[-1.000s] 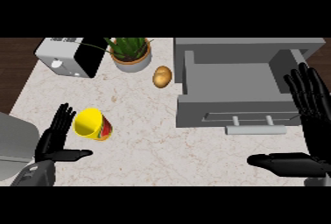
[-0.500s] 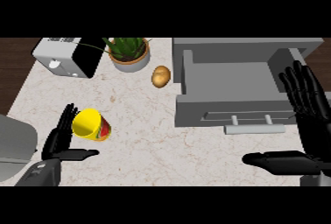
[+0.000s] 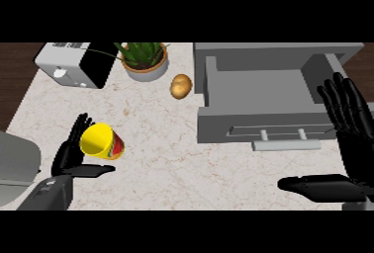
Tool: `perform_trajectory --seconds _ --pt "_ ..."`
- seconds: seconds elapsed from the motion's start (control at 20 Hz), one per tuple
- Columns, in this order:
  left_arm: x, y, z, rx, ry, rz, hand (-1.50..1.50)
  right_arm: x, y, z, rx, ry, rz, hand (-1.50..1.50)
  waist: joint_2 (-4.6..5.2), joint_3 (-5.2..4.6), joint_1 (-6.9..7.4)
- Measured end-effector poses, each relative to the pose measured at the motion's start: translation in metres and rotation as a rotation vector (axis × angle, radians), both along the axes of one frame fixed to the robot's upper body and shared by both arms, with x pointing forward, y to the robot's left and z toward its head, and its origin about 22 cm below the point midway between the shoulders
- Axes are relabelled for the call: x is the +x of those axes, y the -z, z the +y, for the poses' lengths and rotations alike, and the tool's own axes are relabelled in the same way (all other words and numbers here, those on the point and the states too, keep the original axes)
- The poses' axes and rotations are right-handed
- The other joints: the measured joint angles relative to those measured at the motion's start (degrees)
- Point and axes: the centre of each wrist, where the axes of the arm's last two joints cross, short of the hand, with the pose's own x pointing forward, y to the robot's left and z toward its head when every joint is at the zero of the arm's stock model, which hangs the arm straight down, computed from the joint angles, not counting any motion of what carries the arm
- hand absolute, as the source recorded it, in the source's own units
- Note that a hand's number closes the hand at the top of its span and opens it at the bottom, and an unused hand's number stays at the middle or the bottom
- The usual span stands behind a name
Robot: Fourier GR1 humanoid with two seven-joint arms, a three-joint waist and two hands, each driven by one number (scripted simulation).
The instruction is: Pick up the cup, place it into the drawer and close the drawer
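Observation:
A yellow cup (image 3: pixel 101 141) with a red and green band stands upright on the marble counter at the lower left. My left hand (image 3: pixel 70 152) is open right beside it on its left, fingers straight up and thumb stretched out below the cup. The grey drawer (image 3: pixel 264 120) stands pulled open at the right, its inside bare, a handle on its front. My right hand (image 3: pixel 349 116) is open at the right edge, fingers straight up along the drawer's right side, thumb pointing left below it.
A toaster (image 3: pixel 75 63) sits at the back left, a potted plant (image 3: pixel 144 60) next to it, and a potato (image 3: pixel 180 86) just left of the drawer. A grey rounded object (image 3: pixel 15 165) shows at the lower left edge.
My left hand has moved right and up, closing in on the cup's left side. My right hand has shifted slightly left and down beside the drawer.

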Motion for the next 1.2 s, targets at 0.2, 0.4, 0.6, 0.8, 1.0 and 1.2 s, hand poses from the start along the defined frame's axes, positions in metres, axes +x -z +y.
perform_trajectory --seconds 0.2,0.4,0.6,0.8,1.0,1.2 --pt "0.005 -0.001 -0.006 -0.035 0.027 -0.006 -1.5 -0.001 0.0 0.003 0.0 -0.007 0.004 -1.5 0.07 -0.02 -0.12" --pt "0.01 -0.003 -0.011 -0.067 0.058 -0.016 -1.5 -0.001 -0.001 0.002 0.001 -0.004 0.007 -1.5 0.02 -0.01 0.04" --pt "0.013 -0.005 -0.014 -0.112 0.088 -0.017 1.5 0.006 -0.005 0.001 0.007 -0.003 0.009 -1.5 0.12 -0.04 0.15" --pt "0.017 -0.003 -0.026 -0.161 0.138 -0.017 1.5 0.009 -0.003 -0.004 0.003 -0.004 0.02 -1.5 0.1 -0.01 0.15" --pt "0.024 -0.006 -0.036 -0.22 0.167 -0.03 1.5 0.01 0.001 -0.002 0.006 -0.001 0.02 -1.5 0.04 -0.01 0.22" --pt "0.02 -0.004 -0.035 -0.255 0.125 -0.059 1.5 0.01 0.001 0.0 0.0 0.005 0.019 -1.5 0.0 0.01 0.4"
